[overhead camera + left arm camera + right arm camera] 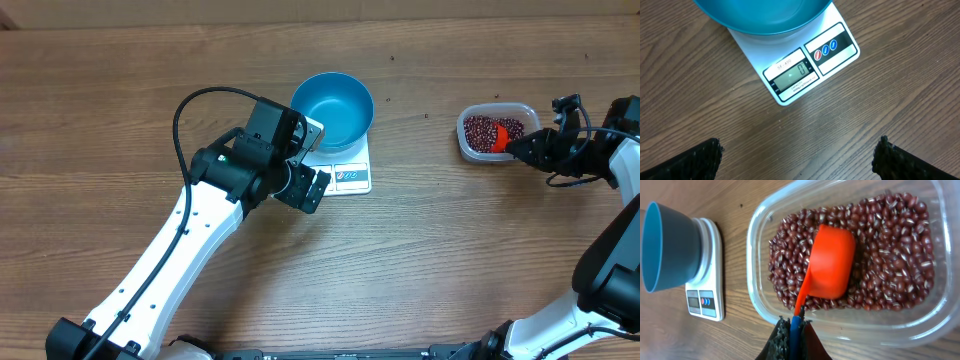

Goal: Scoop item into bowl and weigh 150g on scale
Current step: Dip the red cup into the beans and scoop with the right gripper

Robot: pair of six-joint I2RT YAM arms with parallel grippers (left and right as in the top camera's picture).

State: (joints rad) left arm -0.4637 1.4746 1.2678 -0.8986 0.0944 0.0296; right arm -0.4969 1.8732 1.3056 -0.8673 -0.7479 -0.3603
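The blue bowl (332,108) sits on the scale (351,174); near the table's (430,260) right edge, a red scoop (508,133) lies among beans (481,130) in a tub (464,142).

Counter (420,250): brown wood-grain top, matt. Bowl (335,103): smooth blue plastic, soft sheen inside. Scale (837,62): smooth white plastic, glossy printed panel around the display. Tub (760,255): clear plastic, glossy, light glinting on the rim. Scoop (832,262): orange-red plastic, smooth, semi-matt. Beans (890,240): dark red-brown, smooth skins, faint shine, pale streaks. My left claw (797,162): pads (700,161) black, matt, rough and grainy at the edges.
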